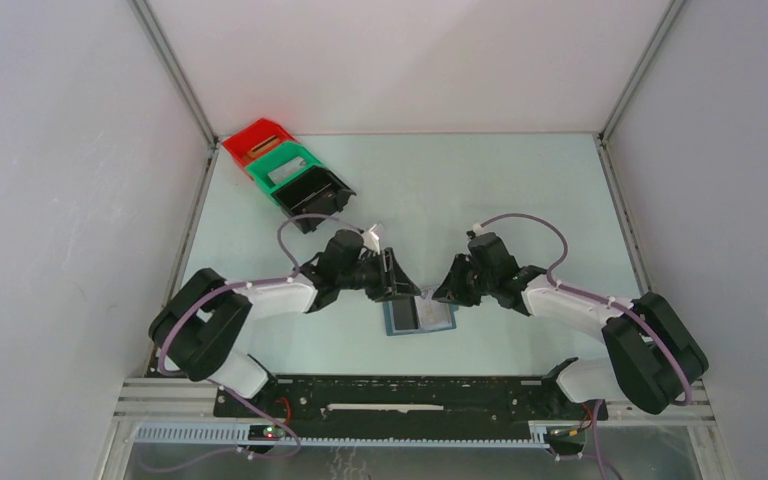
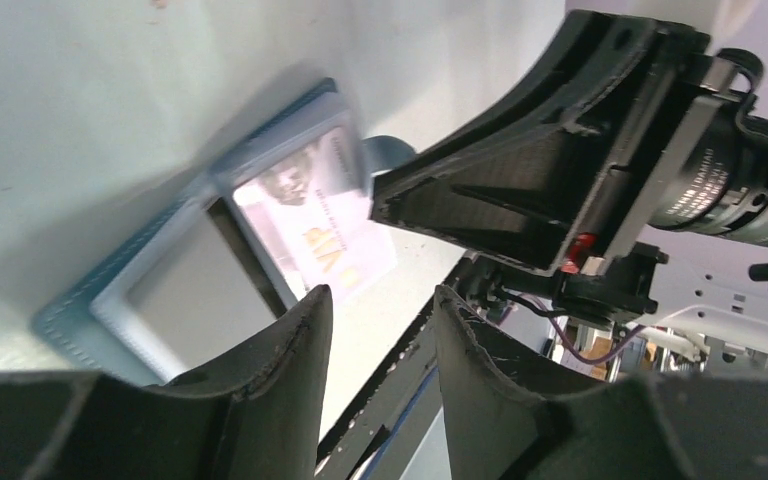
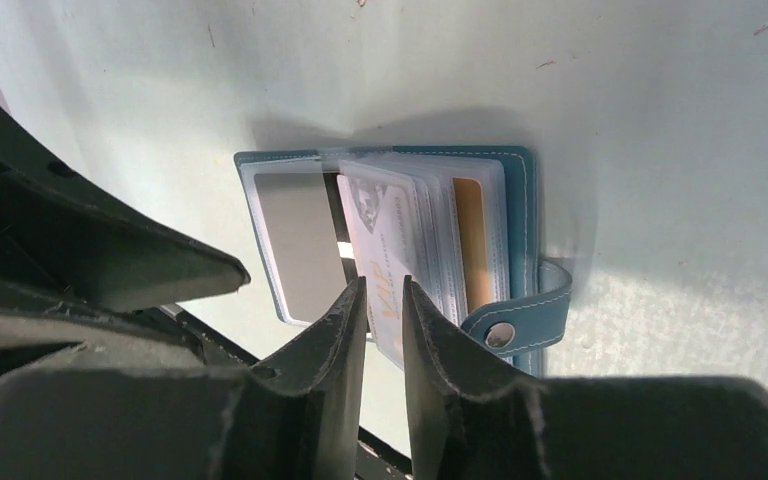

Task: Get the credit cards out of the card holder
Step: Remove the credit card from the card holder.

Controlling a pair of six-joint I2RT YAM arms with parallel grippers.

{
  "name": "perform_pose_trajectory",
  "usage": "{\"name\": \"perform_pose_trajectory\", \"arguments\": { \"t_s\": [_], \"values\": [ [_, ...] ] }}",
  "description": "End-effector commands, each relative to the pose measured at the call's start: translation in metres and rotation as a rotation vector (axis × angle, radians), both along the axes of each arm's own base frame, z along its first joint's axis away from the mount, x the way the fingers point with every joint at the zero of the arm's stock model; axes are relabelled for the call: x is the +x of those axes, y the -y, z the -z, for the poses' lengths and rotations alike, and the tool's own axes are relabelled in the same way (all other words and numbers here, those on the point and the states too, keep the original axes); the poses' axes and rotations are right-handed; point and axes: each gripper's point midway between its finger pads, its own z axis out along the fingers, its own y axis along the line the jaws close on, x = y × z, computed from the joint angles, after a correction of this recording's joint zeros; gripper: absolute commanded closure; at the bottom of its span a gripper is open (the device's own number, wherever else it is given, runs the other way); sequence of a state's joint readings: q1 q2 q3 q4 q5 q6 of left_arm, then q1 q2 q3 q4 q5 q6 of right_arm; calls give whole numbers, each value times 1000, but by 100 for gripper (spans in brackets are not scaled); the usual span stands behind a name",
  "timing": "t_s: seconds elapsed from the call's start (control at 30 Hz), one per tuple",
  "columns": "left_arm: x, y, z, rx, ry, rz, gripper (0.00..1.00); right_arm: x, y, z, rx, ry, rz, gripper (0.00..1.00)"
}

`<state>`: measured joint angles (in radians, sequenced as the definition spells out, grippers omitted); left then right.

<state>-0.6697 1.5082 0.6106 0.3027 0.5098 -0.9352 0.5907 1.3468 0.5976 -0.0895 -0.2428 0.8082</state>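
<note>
Top external | pale green table (image 1: 520, 190) | white walls (image 1: 410, 60) | card holder (image 1: 418, 316) lying open

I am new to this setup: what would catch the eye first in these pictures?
The blue card holder lies open on the table near its front edge, a pale card showing in its clear sleeves. The left gripper and the right gripper hang over it from either side. A row of red, green and black bins sits at the far left corner.

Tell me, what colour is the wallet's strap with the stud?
The strap is blue-teal with pale stitching; the right wrist view shows it best.
</note>
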Motion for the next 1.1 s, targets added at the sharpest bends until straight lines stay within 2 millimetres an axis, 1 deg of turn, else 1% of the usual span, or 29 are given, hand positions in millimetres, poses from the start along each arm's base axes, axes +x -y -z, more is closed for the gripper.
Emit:
{"name": "perform_pose_trajectory", "arguments": {
  "t_s": [0.0,0.23,0.47,0.73,1.07],
  "values": [
    [-2,16,-7,-28,-11,39,53,8,1,-4,-15,33,-2,72],
    [-8,19,21,-29,-90,40,52,7,3,4,-27,19,-4,72],
    [-10,17,39,-9,-124,28,52,5,6,8,-35,13,-2,72],
    [-11,15,51,2,-143,16,52,7,18,6,-56,30,20,72],
    [-11,14,58,5,-157,4,53,2,7,-1,-20,45,-23,73]
  ]
}}
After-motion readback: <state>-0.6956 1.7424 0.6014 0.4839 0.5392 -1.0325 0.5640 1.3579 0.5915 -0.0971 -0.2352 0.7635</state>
